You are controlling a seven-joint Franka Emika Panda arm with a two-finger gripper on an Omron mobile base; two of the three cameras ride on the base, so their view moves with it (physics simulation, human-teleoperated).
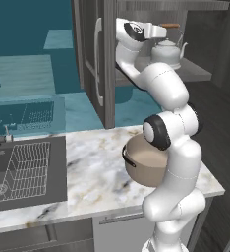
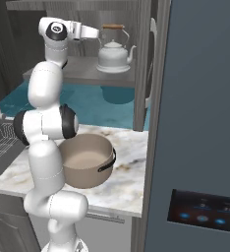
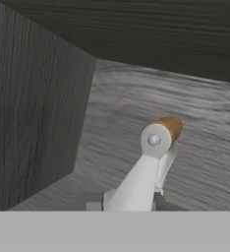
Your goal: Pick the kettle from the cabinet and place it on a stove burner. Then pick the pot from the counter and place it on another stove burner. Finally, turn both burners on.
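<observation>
The silvery kettle (image 1: 166, 53) (image 2: 113, 55) stands on the grey shelf (image 1: 198, 73) inside the dark cabinet (image 2: 23, 29). My gripper (image 1: 162, 31) (image 2: 95, 33) (image 3: 131, 202) reaches in level with the kettle's arched handle. In the hand view its fingertips (image 3: 162, 202) press both sides of the handle's pale metal arm, with the brown wooden piece (image 3: 170, 125) just beyond them, so it is shut on the handle. The kettle's base rests on the shelf. The tan pot (image 1: 144, 165) (image 2: 87, 157) sits on the marble counter (image 1: 92, 167) (image 2: 129, 165), partly behind my arm. The stove burners are out of view.
The open cabinet door (image 1: 100, 64) with its silver bar handle stands left of the arm. A dark sink (image 1: 23, 167) with a wire rack takes up the counter's left end. A tall grey-blue appliance front (image 2: 200, 123) stands close on the right.
</observation>
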